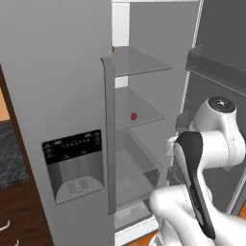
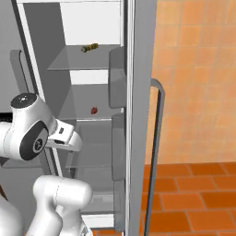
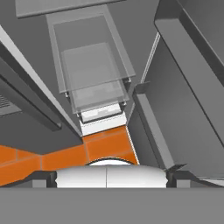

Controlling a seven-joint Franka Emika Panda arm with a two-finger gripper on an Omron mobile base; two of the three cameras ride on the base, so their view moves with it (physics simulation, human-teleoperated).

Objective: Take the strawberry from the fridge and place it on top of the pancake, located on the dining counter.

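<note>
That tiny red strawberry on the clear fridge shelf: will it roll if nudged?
Probably. The tiny roundish red strawberry sits loose on a smooth clear shelf, so a nudge may roll it. It looks light for its size and likely soft, so a hard squeeze could bruise it.

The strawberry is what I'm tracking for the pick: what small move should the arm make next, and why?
Probably raise and tilt the hand toward the middle shelf. The strawberry sits alone there inside the open fridge, while the hand view looks down at the lower shelves and floor. The gripper looks open and empty.

A pale orange tiled wall (image 2: 198, 69) stood at right above a darker orange tiled floor (image 2: 193, 198); dark wood cabinets (image 1: 19, 216) at left.
</note>
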